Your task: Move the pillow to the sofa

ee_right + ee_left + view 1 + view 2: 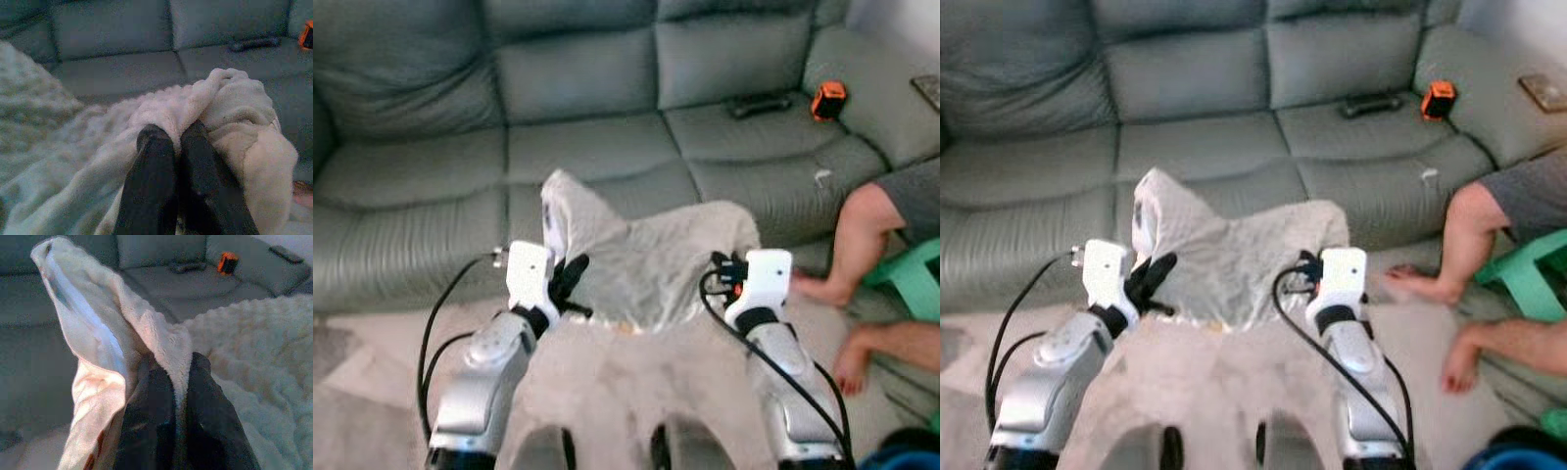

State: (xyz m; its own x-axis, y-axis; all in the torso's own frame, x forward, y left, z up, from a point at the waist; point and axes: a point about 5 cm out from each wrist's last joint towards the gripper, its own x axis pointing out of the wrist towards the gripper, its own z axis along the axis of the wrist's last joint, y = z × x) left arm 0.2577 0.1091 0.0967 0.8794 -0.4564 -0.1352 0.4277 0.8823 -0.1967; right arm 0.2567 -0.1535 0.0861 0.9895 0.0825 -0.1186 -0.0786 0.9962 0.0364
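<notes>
I hold the pillow (651,259), a limp cream fleecy thing, up in front of the sofa (587,147), over its front edge. My left gripper (178,396) is clenched on the fabric at its left corner, which rises to a peak pointing toward the backrest. My right gripper (176,147) is pinched tight on the bunched right corner. The pillow's long axis runs side to side between my arms, parallel to the sofa's front edge. A person's legs (862,245) rest beside the sofa's right end.
</notes>
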